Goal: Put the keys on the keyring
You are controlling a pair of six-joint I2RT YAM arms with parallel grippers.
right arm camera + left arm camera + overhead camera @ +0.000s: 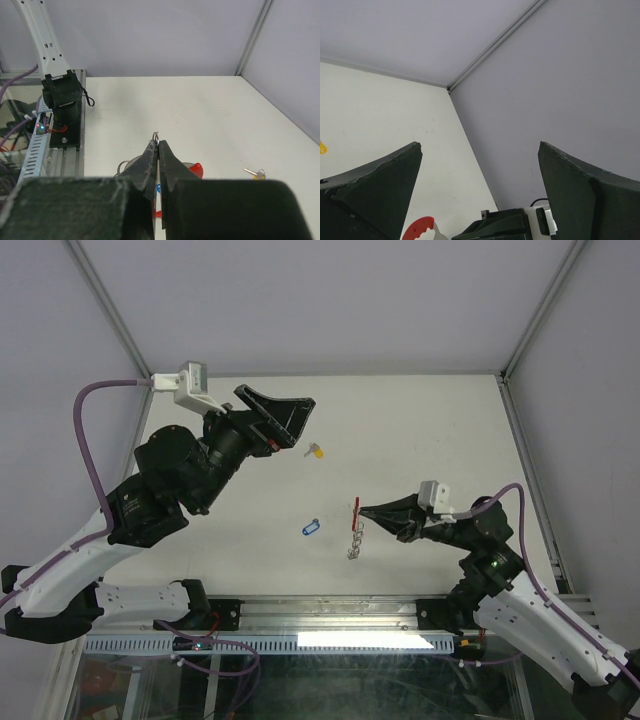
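Observation:
My right gripper (364, 510) is shut on the keyring's silvery ring (156, 136), which peeks out at the closed tips (158, 142). The red tab (356, 507) sits at the tips and the chain (354, 543) hangs toward the near edge. The tab also shows in the right wrist view (194, 170) and the left wrist view (419, 229). The blue key (310, 528) lies left of the chain. The yellow key (316, 451) lies farther back; it also shows in the right wrist view (256, 173). My left gripper (278, 412) is open and empty, raised left of the yellow key, with wide-apart fingers (380, 185).
The white table (420, 430) is walled by grey panels at the back and sides. A metal rail (320, 615) runs along the near edge. The left arm's base (62, 107) and cables stand beside it.

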